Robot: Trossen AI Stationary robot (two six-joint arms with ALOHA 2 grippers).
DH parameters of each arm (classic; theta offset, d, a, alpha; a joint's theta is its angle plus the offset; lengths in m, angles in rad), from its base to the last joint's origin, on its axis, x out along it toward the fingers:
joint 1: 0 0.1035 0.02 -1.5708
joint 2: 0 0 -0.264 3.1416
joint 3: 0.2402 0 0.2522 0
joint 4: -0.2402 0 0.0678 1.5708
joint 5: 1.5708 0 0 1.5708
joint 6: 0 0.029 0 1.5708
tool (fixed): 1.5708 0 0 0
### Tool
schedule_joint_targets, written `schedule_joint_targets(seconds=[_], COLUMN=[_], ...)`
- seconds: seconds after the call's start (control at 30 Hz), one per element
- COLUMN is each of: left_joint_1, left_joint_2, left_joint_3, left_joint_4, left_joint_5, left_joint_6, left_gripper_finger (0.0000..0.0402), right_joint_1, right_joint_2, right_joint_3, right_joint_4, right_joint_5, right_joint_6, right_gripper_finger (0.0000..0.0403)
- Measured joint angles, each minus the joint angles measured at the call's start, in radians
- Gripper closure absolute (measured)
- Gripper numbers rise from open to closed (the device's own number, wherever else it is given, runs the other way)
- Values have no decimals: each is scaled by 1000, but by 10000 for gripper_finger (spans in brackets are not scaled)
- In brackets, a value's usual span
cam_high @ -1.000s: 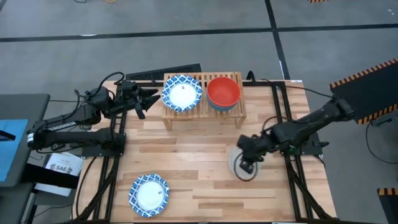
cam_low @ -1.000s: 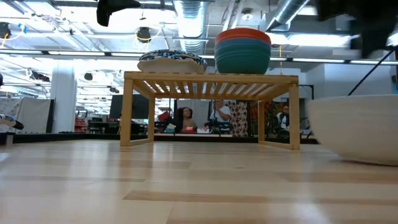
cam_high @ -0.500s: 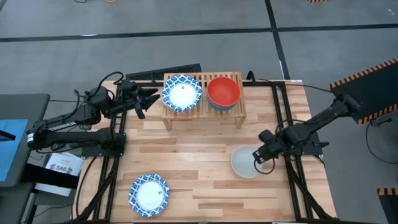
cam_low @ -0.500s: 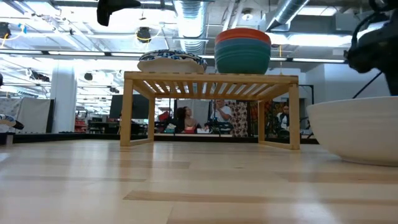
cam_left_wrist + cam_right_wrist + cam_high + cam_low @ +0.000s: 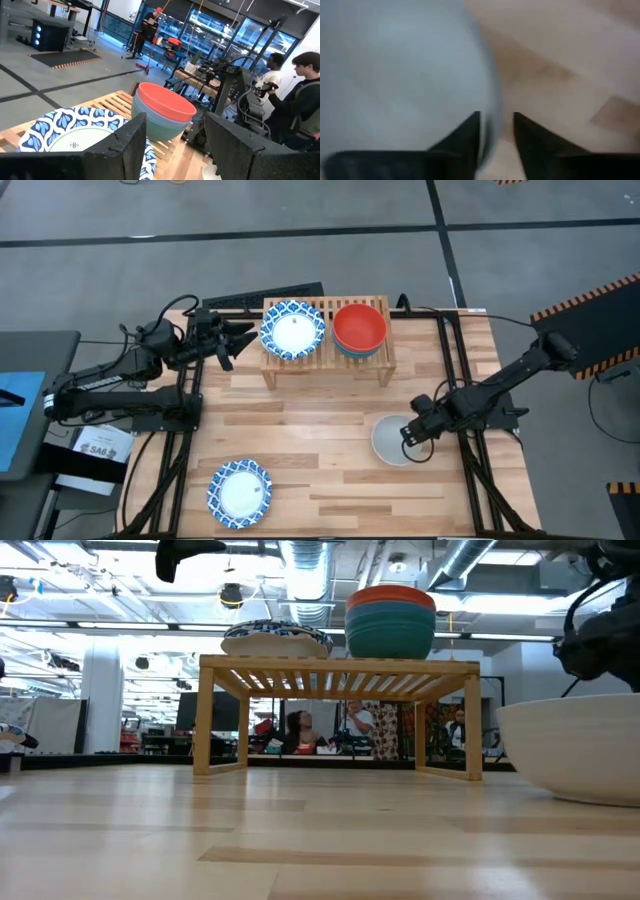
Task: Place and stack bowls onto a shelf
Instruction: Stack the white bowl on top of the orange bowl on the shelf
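Observation:
The light-wood shelf (image 5: 328,352) stands at the table's far edge. On its left half rests a blue-and-white bowl (image 5: 293,330); on its right half is a stack of bowls with a red one on top (image 5: 359,326). A white bowl (image 5: 390,442) sits upright on the table at the right. My right gripper (image 5: 411,431) is open at its right rim, one finger inside (image 5: 470,132) and one outside (image 5: 527,137). Another blue-and-white bowl (image 5: 240,491) lies near the front left. My left gripper (image 5: 238,338) hovers open just left of the shelf. My right gripper stands astride the white bowl's right rim (image 5: 492,127), coming slanting down from the table's right side. Whether either finger touches the rim, I cannot tell. The bowl rests on the table on its base.
A dark flat object (image 5: 262,297) lies behind the shelf at the table's far edge. Bare planks (image 5: 300,415) stretch between the shelf and the near bowls. People sit in the room beyond the table (image 5: 300,730).
My right gripper has moved from above the white bowl's middle toward the table's right edge, to the bowl's right rim, and has opened. The white bowl has stayed on the table.

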Motion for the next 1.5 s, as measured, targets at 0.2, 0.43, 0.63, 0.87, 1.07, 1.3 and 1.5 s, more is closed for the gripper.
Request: schedule_joint_targets(seconds=[0.2, 0.43, 0.63, 0.87, 1.07, 1.3, 1.5], left_joint_1=[0, 0, 0, 0, 0, 0, 0], left_joint_2=[0, 0, 0, 0, 0, 0, 0], left_joint_3=[0, 0, 0, 0, 0, 0, 0], left_joint_4=[2, 1, 0, -3, -6, -7, -7], left_joint_5=[-2, -3, -3, 24, 46, 61, 61], left_joint_6=[0, 2, 1, 0, 0, 0, -2], left_gripper_finger=[217, 217, 217, 217, 217, 217, 217], right_joint_1=[0, -58, -217, -524, -792, -932, -990], right_joint_2=[16, -67, -15, 100, 178, 281, 313], right_joint_3=[21, 250, 632, 1007, 1116, 1117, 1117], right_joint_4=[40, 45, -109, -323, -335, -376, -370], right_joint_5=[-123, -213, -174, -27, -9, -116, -130], right_joint_6=[-49, -180, -391, -633, -763, -846, -903], right_gripper_finger=[371, 379, 379, 379, 379, 360, 326])
